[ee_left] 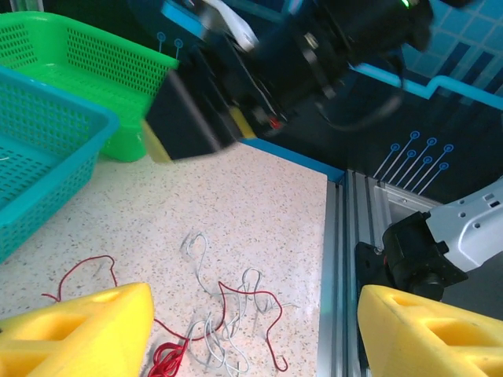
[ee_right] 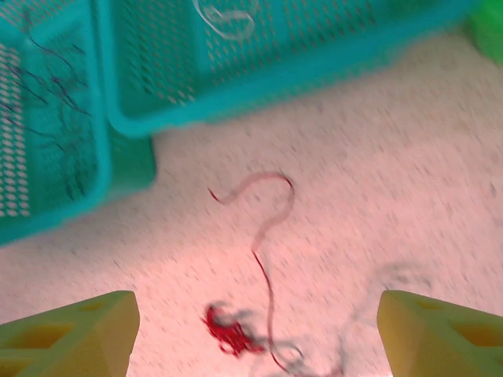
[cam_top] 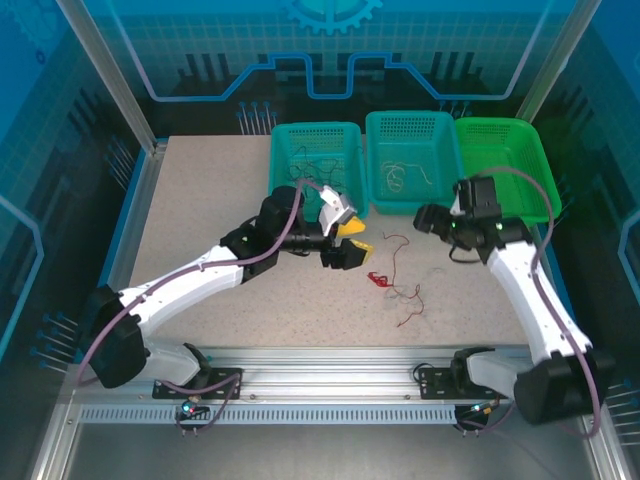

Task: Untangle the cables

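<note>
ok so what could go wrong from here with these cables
1. The red and whitish cables lie interlaced, so the open left gripper could drag the whole clump, not one strand.
2. They're thin and flat on the table; the open right gripper may close on nothing.

1. The middle basket (cam_top: 412, 206) sits at the far side of the table (cam_top: 200, 215).
2. The left basket (cam_top: 315, 128) and the right basket (cam_top: 497, 123) flank it closely.
3. The cables (cam_top: 380, 280) lie on the table before it.
</note>
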{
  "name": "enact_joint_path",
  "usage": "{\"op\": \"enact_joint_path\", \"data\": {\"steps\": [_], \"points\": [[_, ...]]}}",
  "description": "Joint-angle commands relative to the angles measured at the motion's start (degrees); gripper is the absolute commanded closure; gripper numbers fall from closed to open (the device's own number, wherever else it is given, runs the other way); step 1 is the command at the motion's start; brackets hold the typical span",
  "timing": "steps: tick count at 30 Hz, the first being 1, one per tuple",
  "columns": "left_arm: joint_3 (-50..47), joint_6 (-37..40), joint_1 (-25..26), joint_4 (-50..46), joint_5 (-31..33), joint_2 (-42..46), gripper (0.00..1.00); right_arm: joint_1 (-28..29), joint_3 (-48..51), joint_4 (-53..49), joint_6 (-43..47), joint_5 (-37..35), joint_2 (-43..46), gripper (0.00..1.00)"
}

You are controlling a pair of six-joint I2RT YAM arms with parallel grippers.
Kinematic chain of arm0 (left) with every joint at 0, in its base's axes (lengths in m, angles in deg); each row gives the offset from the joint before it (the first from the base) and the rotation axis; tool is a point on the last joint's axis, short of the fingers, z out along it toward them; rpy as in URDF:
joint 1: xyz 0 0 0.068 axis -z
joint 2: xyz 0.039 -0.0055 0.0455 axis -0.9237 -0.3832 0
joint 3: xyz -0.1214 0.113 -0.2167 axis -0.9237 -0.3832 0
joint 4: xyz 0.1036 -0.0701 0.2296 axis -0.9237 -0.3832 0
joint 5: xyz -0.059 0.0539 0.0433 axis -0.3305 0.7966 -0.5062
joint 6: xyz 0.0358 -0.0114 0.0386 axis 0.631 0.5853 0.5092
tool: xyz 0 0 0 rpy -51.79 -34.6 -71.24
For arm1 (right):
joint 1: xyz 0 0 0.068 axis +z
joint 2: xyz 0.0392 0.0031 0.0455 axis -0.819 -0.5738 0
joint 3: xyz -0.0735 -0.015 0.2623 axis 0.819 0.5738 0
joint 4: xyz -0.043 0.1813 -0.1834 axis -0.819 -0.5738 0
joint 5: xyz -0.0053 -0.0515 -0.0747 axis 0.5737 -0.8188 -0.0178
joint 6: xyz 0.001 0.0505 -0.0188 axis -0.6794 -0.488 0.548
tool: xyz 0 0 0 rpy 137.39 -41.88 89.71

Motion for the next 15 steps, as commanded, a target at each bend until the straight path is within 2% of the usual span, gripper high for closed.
{"op": "enact_joint_path", "data": {"steps": [1,5,11,13,15], "points": [[3.08,0.83,1.17,0.99,-1.46,-1.45,0.3,-0.77,6.96,-7.62,-3.74,-2.21,4.27,0.2],[3.46,1.37,2.25,0.62,-1.55,-2.28,0.3,-1.02,14.66,-7.67,-6.94,-2.41,6.05,0.2],[3.19,3.21,3.38,-2.99,-1.17,-1.95,0.3,-3.43,20.05,6.17,-13.11,5.28,-2.76,0.2],[2.81,3.8,3.55,-5.59,0.8,-1.64,0.3,-3.78,19.6,9.26,-14.23,4.53,-7.76,0.26],[2.24,4.4,3.57,-7.59,1.77,-0.93,0.3,-4.09,17.61,10.98,-13.65,4.45,-13.84,0.38]]}}
